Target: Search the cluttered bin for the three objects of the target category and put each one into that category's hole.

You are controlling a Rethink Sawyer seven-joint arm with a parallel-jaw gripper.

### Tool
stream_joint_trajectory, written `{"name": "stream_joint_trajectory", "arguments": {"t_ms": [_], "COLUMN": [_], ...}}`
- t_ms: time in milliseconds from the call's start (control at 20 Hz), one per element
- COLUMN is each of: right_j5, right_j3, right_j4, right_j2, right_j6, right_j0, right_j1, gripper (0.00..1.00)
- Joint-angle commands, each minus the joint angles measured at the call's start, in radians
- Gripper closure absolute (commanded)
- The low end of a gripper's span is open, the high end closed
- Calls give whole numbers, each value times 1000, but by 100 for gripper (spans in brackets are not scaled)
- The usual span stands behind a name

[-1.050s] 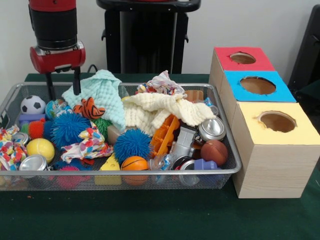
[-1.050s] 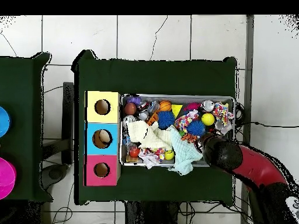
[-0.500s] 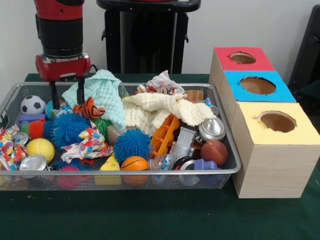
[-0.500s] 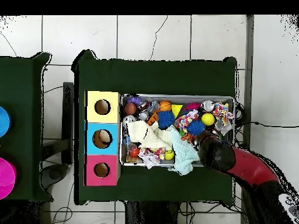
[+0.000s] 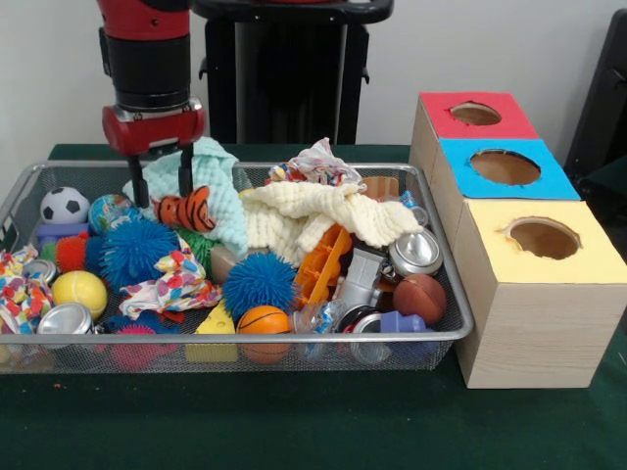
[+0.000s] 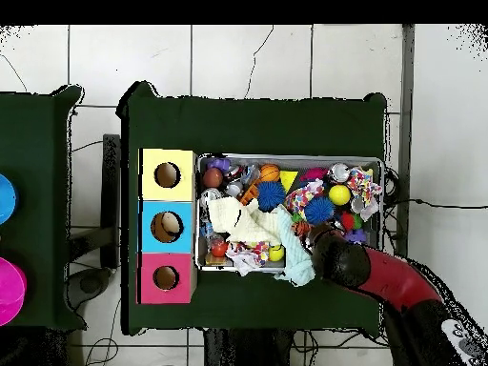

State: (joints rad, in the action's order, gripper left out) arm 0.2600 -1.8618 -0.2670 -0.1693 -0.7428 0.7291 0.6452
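The gripper hung with jaws open and empty, straddling the tiger toy's left end; the toy lay crosswise just below, in the bin's back-left area.

The arm comes straight down at the 11 o'clock part of the front view, black wrist section above a red collar. Below the collar hangs the gripper, pointing down, its two thin dark fingers spread apart and parallel, nothing seen between them. In the overhead view the arm enters from 5 o'clock and reaches toward the centre, its black wrist end lying just right of the middle; the fingers are hidden under it there.
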Motion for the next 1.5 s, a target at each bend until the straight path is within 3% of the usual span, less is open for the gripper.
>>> {"name": "stream_joint_trajectory", "arguments": {"t_ms": [50,800,1500], "right_j5": [11,-89,-17], "right_j3": [-91,37,72], "right_j4": [-7,-16,33], "right_j2": [-14,-11,-2], "right_j6": [-200,-204,-201], "right_j0": [5,-44,-24], "right_j1": [30,-130,-137], "gripper": [0,0,0]}}
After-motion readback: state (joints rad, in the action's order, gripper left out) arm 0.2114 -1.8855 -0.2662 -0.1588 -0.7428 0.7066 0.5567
